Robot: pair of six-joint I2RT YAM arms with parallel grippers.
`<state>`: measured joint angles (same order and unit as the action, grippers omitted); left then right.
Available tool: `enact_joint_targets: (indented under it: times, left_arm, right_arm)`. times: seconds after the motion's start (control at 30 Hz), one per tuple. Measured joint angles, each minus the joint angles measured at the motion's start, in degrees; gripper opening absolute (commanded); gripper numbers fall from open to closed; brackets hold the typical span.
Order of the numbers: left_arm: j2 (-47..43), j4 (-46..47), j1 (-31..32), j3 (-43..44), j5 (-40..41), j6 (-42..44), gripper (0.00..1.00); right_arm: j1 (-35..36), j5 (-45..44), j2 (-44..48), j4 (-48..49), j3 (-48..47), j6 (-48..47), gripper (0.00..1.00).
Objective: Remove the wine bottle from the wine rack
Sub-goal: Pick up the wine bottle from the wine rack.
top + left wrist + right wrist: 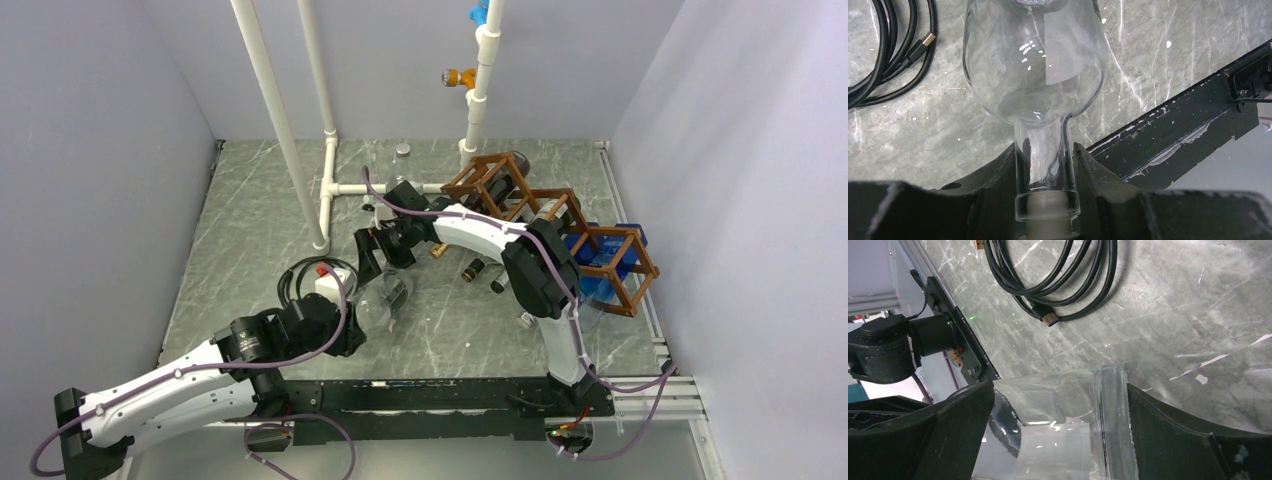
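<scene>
Left of the wine rack [560,220], the freed wine bottle [1035,75] sits neck-clamped in the left gripper [1045,170], the right gripper [1060,400] gaping around its base: a handover, likely needing the right arm drawn clear next.

Reporter: How many machines stand at the table?
Photographer: Two: left arm [170,385], right arm [480,232]. One wooden rack [548,195], one clear bottle [1035,75] up close, one coiled black cable [1100,275].

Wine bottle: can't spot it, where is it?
Top view, left of centre: wine bottle neck clamped in the left gripper, base inside the open right gripper, left of the wine rack.
</scene>
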<state>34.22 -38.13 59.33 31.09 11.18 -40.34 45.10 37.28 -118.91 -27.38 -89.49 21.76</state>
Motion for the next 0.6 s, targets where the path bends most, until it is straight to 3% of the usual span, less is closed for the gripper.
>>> enact_joint_targets:
  times: [0.6]
  left_arm:
    - [0.0,0.5,0.0,-0.2,2.0,-0.2,0.0]
  right_arm:
    - [1.4,-4.9,-1.9,-7.2,-9.0,-6.4,1.0]
